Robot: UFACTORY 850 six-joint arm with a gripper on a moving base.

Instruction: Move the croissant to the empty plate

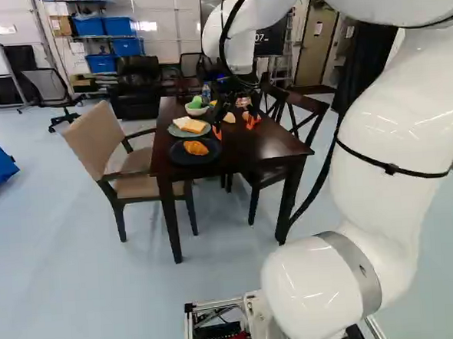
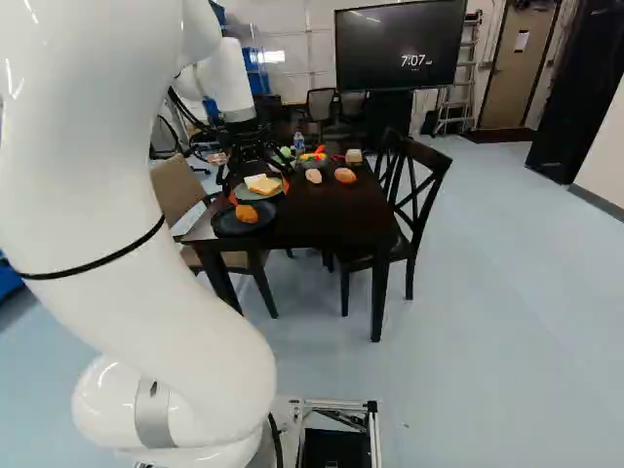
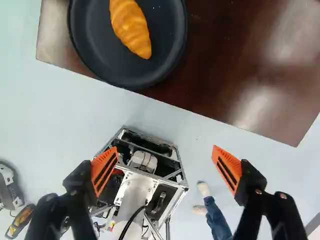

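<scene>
Wrist view: croissant [image 3: 131,27] borne by black plate [image 3: 90,50]
Bread [image 1: 191,125]: on green plate [image 1: 173,132] beyond black plate
Bowl [image 1: 197,111]: set farther beyond
Gripper [image 1: 234,124]: spread wide, nothing held

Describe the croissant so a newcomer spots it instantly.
Find the dark wooden table ahead of the base, then the black plate at its near edge. The croissant lies on it: golden-orange, ridged, tapered. The grey-green plate just beyond holds flat, pale bread.
</scene>
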